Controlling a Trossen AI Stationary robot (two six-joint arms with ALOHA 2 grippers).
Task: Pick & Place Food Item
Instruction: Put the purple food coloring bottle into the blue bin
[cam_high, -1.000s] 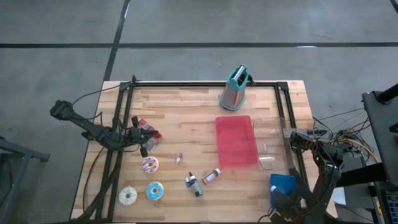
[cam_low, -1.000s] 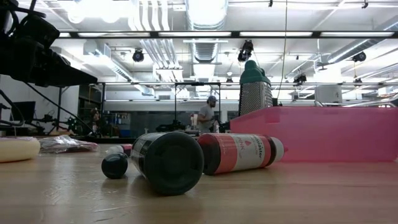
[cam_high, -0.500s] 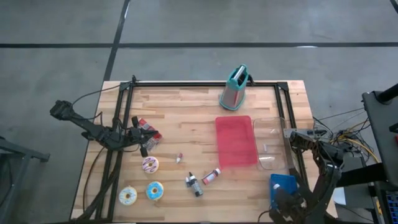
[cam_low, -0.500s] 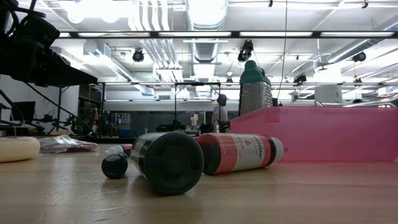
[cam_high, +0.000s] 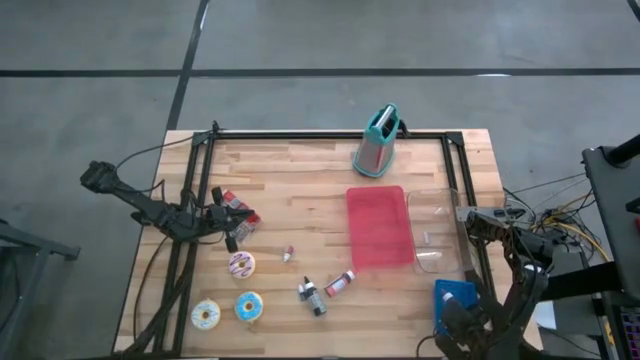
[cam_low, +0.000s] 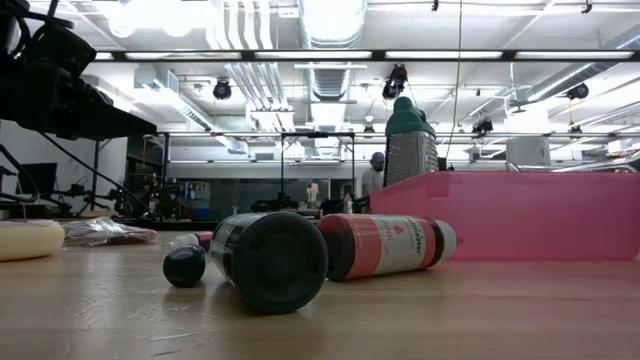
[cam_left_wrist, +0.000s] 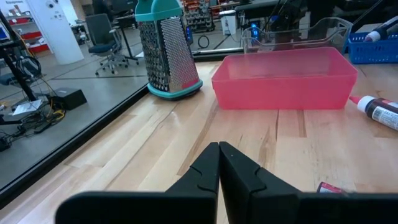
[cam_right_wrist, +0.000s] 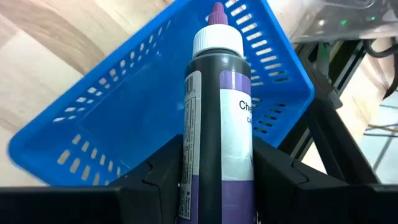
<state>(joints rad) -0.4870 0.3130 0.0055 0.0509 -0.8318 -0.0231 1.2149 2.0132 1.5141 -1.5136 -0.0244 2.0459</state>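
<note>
Purple-capped bottle (cam_right_wrist: 217, 118) lies on its side, clamped in the right pincer (cam_right_wrist: 214, 165) directly over the blue basket (cam_right_wrist: 124, 118) at the desk's near right corner — the left pincer (cam_left_wrist: 219, 163), closed empty, is well apart.

A lab workshop: exposed ceiling ducts (cam_low: 330, 60), office chairs (cam_left_wrist: 99, 34), concrete floor (cam_high: 300, 40).
</note>
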